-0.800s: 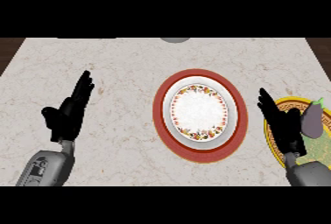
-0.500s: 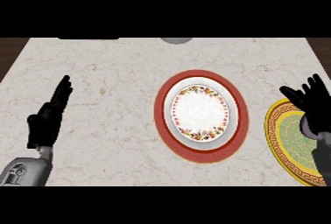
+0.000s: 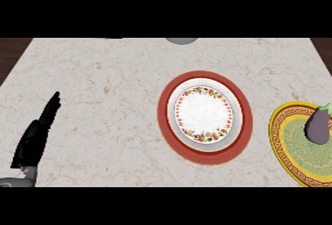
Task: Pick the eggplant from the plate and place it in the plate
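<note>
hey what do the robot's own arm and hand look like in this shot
Only the left hand shows, at the lower left: matte black, slim, with long narrow fingers. A sliver of grey forearm sits below it. No cables or markings are visible. The right hand is out of view.

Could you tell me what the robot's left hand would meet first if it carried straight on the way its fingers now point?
Probably nothing: the left hand points up the view and slightly right, over bare counter. The red-rimmed plate lies well off to its right, so the way looks free up to the counter's far edge.
</note>
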`<action>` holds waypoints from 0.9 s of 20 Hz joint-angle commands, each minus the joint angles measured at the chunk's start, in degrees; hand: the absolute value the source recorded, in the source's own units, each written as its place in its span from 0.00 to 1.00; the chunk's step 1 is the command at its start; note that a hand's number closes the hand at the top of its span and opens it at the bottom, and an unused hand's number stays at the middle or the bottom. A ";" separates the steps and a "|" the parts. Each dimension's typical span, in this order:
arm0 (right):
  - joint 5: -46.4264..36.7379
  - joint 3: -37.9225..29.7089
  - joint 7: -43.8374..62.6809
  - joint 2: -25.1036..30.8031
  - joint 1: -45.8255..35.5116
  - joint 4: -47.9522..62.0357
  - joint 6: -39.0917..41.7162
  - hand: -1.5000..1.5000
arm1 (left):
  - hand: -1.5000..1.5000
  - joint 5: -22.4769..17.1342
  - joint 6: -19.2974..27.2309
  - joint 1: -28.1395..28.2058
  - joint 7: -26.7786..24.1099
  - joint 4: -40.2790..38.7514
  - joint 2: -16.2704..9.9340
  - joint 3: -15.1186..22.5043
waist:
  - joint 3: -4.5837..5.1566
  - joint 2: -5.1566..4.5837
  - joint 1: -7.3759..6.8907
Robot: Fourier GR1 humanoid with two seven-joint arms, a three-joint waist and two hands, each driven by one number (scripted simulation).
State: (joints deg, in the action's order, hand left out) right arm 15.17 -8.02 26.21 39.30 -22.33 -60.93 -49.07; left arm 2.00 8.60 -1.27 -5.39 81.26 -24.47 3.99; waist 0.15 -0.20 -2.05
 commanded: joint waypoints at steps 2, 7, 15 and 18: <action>-6.70 5.80 13.94 5.16 -6.04 -2.43 -4.22 0.00 | 0.50 1.19 0.81 3.22 -2.12 0.03 0.95 -1.40 | -0.05 0.31 1.58; -0.95 6.60 23.53 10.94 -7.76 0.61 14.70 0.00 | 0.50 -1.23 -2.92 6.69 -2.49 2.95 -1.41 -2.56 | -0.09 0.33 0.80; 4.45 10.70 35.30 18.42 -8.89 4.37 38.93 0.00 | 0.50 1.36 0.00 5.96 -2.81 3.56 1.10 -1.40 | -0.12 0.13 1.09; 4.40 11.69 33.04 13.75 -10.99 12.20 41.66 0.00 | 0.50 0.19 -1.78 4.51 -0.77 4.15 -0.21 -2.60 | -0.22 -0.25 0.13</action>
State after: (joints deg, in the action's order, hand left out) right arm 18.90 2.47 57.20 54.24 -32.00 -54.61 -14.41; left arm 2.73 7.59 3.43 -7.47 83.99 -24.31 1.93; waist 0.04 -0.22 -1.32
